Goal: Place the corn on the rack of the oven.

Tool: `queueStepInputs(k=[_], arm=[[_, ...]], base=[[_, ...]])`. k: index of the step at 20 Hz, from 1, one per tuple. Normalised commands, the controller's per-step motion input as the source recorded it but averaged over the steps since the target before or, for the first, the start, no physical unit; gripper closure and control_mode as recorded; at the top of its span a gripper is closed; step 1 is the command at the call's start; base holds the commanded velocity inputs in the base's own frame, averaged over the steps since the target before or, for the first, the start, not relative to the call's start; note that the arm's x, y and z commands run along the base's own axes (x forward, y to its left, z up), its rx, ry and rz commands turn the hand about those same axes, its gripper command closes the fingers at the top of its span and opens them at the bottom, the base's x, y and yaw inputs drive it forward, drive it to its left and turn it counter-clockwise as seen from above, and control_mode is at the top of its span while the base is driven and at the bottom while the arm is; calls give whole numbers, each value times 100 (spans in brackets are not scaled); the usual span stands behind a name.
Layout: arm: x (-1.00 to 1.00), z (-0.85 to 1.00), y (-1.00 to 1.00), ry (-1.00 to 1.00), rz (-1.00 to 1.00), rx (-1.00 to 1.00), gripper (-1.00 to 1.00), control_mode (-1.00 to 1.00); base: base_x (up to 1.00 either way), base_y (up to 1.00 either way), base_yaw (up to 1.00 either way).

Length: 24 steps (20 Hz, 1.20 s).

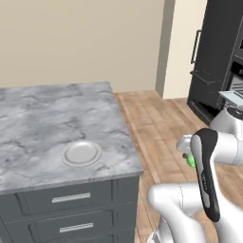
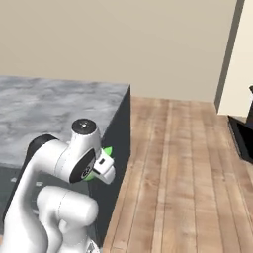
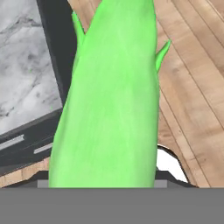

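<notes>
Corn held in gripper, fingers pinching it, over wood floor beside counter. Plate on counter. Oven well apart.

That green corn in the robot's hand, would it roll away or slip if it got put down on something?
Probably it would roll: the corn looks long, rounded and tapered. Its smooth, glossy husk suggests it could slide in a grip. The small leaf tips sticking out at its sides might check a roll a little.
</notes>
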Motion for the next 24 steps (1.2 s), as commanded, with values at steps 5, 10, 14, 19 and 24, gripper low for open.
queueStepInputs(k=[5, 10, 14, 19, 24], arm=[[0, 0, 0, 0, 0, 0, 100, 100], [0, 0, 0, 0, 0, 0, 100, 100], [0, 0, 0, 0, 0, 0, 100, 100], [0, 0, 0, 0, 0, 0, 100, 100], [0, 0, 0, 0, 0, 0, 100, 100]], base=[[-9, -100, 1], [9, -100, 4], [83, -100, 16], [100, -51, 9], [100, 34, -7]])
